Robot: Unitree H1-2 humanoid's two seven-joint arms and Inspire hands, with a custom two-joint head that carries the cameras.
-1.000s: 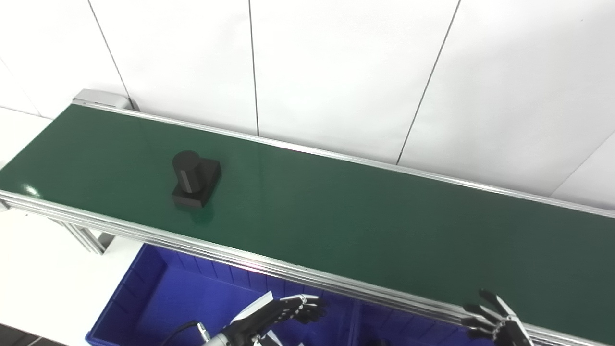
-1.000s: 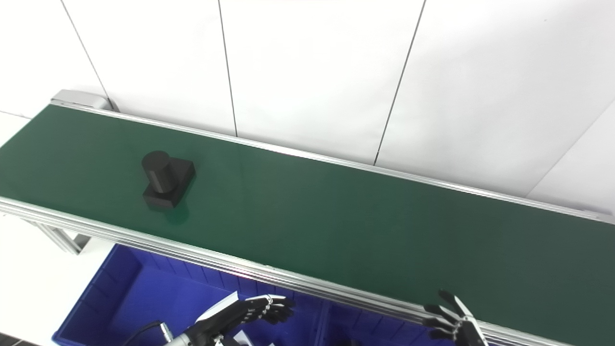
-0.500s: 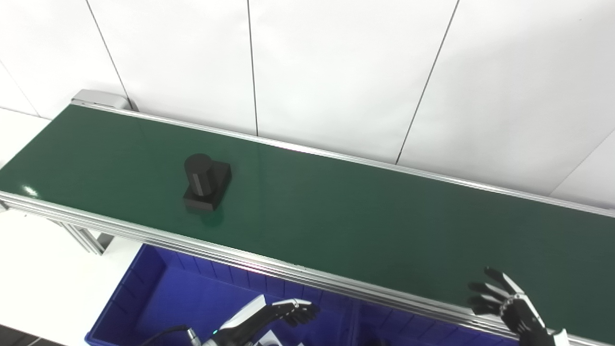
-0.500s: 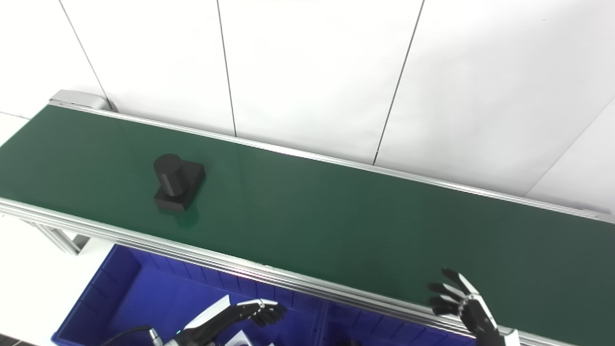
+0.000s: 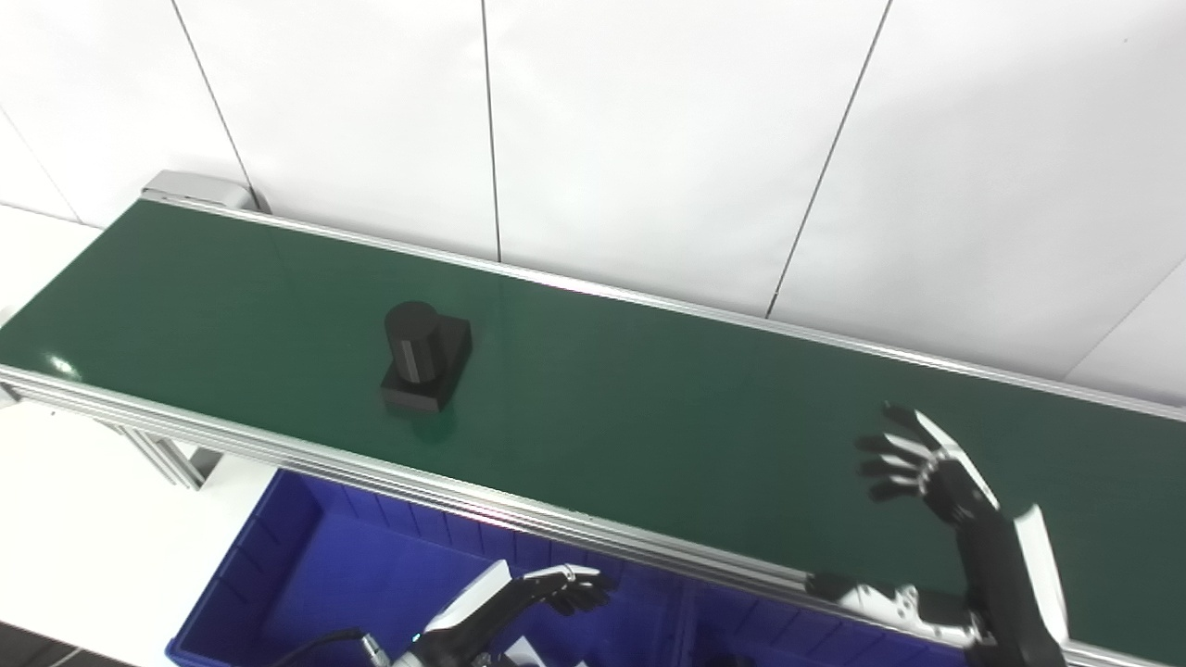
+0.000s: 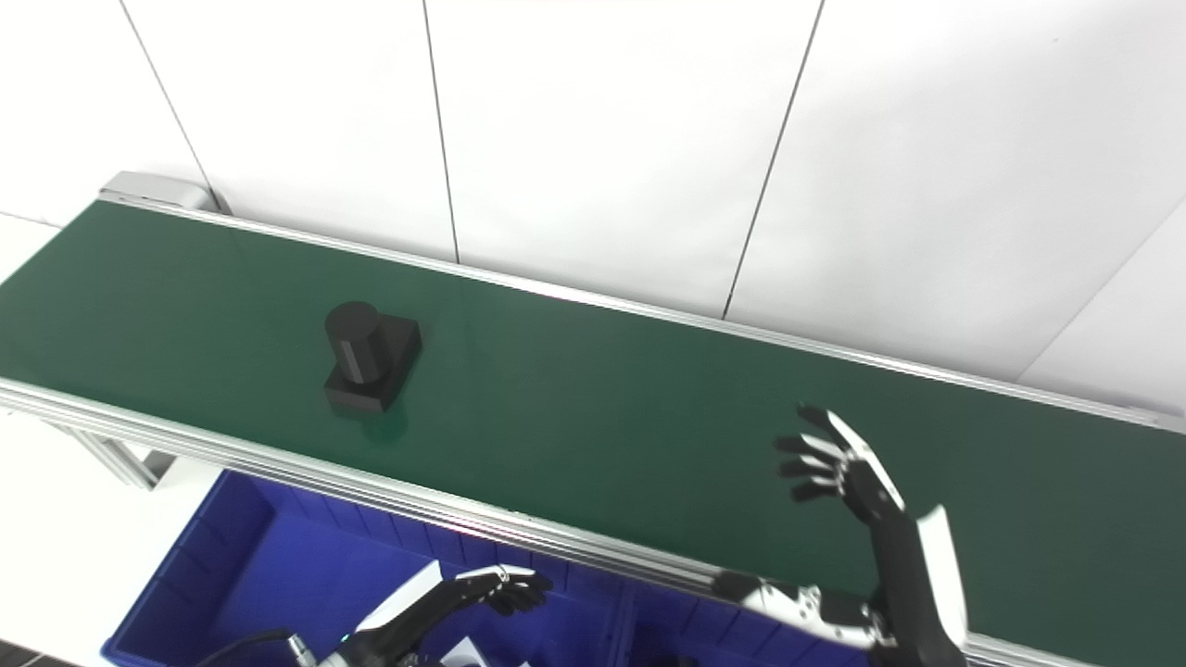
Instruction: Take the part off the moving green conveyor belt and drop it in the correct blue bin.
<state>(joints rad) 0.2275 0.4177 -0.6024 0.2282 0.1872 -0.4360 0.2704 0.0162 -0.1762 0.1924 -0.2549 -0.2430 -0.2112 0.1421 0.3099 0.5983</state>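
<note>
Here, the black part [image 5: 424, 358] is seen on the green belt [image 5: 649, 417], well left of the right hand's [image 5: 931, 472] spread, empty fingers [image 5: 889, 443]. The left hand [image 5: 547, 593] is held empty above the blue bin [image 5: 278, 556], fingers loosely curled.

The part [image 5: 425, 357] sits on the conveyor belt [image 5: 649, 417], left of centre. My right hand [image 5: 927, 468] hangs over the belt's right stretch, well apart from it. My left hand [image 5: 528, 597] hovers over the bin [image 5: 306, 556] in front, below the belt.

A black part [image 5: 425, 358] sits on the green belt [image 5: 649, 435], with my black-and-white hands [image 5: 927, 468] and a blue bin [image 5: 306, 565].
</note>
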